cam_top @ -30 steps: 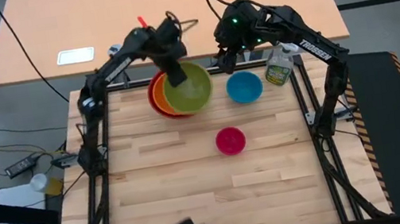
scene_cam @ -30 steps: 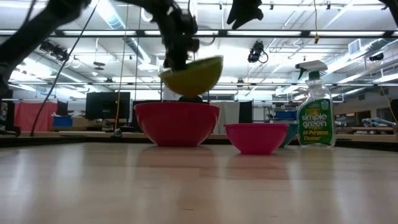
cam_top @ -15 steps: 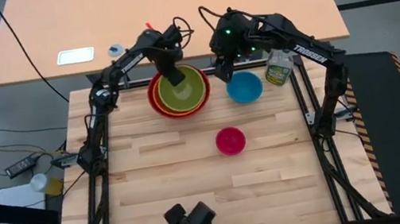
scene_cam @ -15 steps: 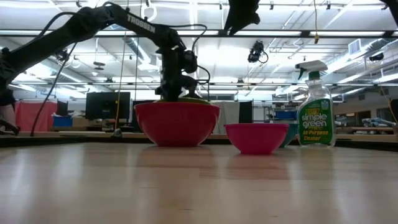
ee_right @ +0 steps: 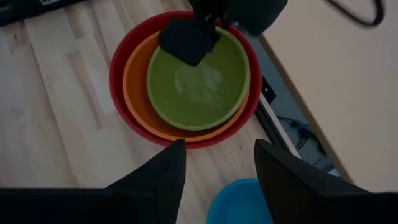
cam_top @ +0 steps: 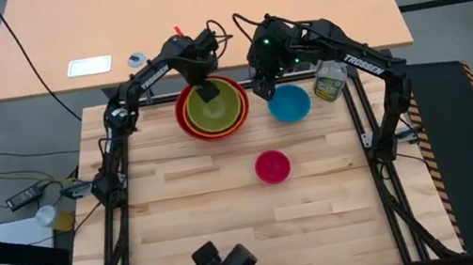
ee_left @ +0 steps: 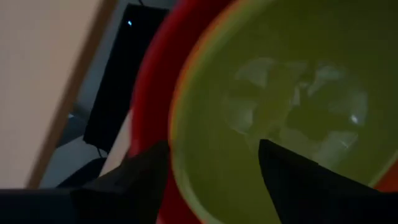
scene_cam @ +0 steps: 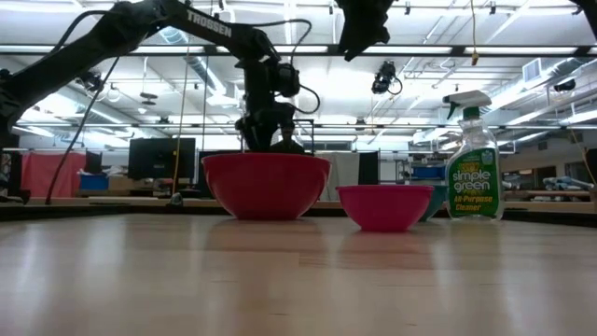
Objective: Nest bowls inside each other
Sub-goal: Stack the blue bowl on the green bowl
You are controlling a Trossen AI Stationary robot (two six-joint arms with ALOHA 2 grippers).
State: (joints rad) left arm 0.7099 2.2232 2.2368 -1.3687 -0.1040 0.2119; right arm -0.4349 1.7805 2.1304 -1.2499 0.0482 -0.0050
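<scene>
The lime green bowl (cam_top: 214, 107) sits nested in the orange bowl (cam_top: 189, 126), which sits in the red bowl (cam_top: 179, 113), at the table's far middle. My left gripper (cam_top: 208, 91) stands open over the green bowl's far rim (ee_left: 186, 149), one finger outside it and one inside. The blue bowl (cam_top: 290, 102) rests on the table to the right of the stack. My right gripper (cam_top: 262, 85) hangs open above the gap between the two. The pink bowl (cam_top: 272, 166) stands alone near the table's middle.
A clear spray bottle (cam_top: 328, 80) with greenish liquid stands upright at the far right, just beyond the blue bowl. In the low view the red bowl (scene_cam: 266, 187) hides the bowls inside it. Bare wood stretches across the near half of the table (cam_top: 234, 237).
My left gripper has come down with the green bowl, which hung tilted above the stack and now sits level inside the orange bowl. The gripper has then opened and let go. My right gripper has sunk a little, toward the stack.
</scene>
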